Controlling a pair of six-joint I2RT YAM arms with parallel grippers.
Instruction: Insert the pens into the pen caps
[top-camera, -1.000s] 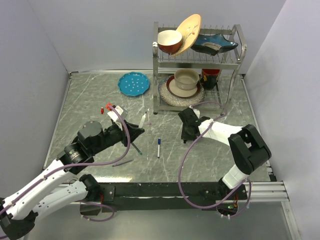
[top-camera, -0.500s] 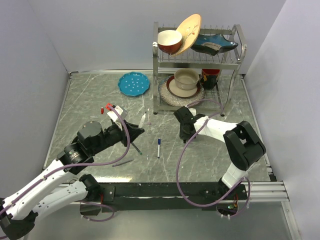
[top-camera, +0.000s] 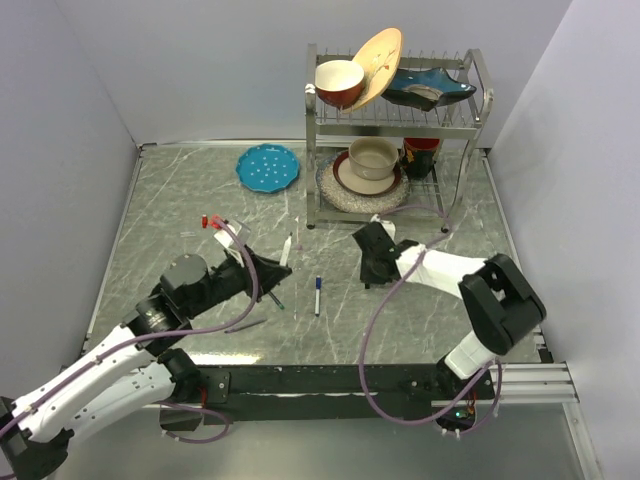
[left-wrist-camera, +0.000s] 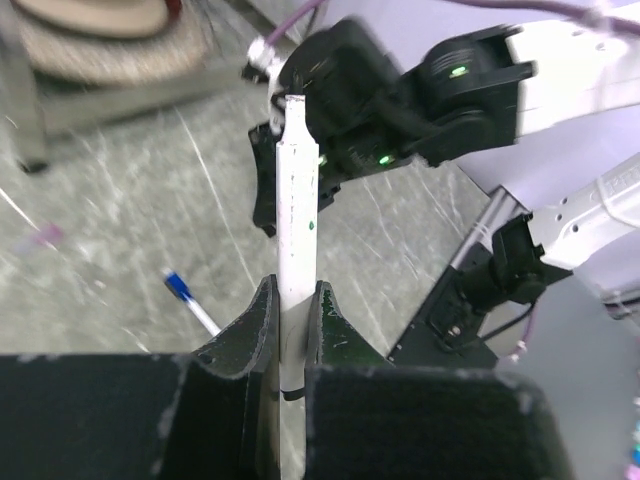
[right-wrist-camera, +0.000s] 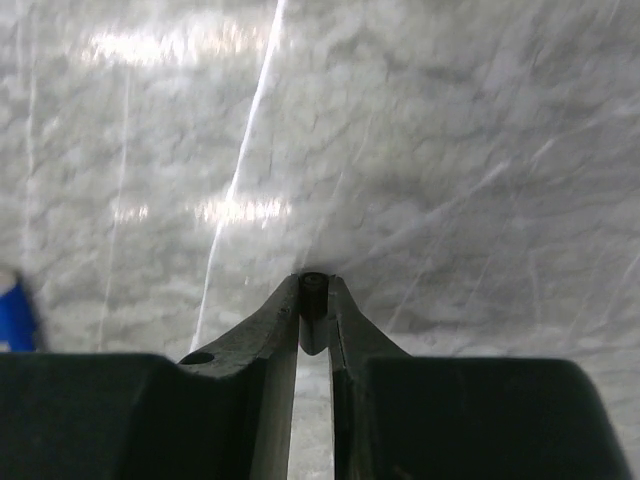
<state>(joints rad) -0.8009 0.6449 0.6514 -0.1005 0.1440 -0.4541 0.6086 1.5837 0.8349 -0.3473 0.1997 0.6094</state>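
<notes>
Here, the left gripper (left-wrist-camera: 292, 320) clamps a white-barrelled pen (left-wrist-camera: 297, 200); the right gripper (right-wrist-camera: 314, 300) pinches a small dark tube (right-wrist-camera: 313, 286), probably a pen cap, over the table (right-wrist-camera: 450, 150).

We see a grey stone-look table (top-camera: 180, 200) veined white, a slim white-barrelled plastic pen (left-wrist-camera: 296, 250), a small dark tube-shaped pen cap (right-wrist-camera: 313, 298), a round teal plate (top-camera: 268, 167) dotted white, and a blue-ended white pen (top-camera: 318, 296).

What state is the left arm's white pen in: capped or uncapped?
Uncapped: the white pen sits in the left gripper, apart from the dark cap pinched in the right gripper.
</notes>
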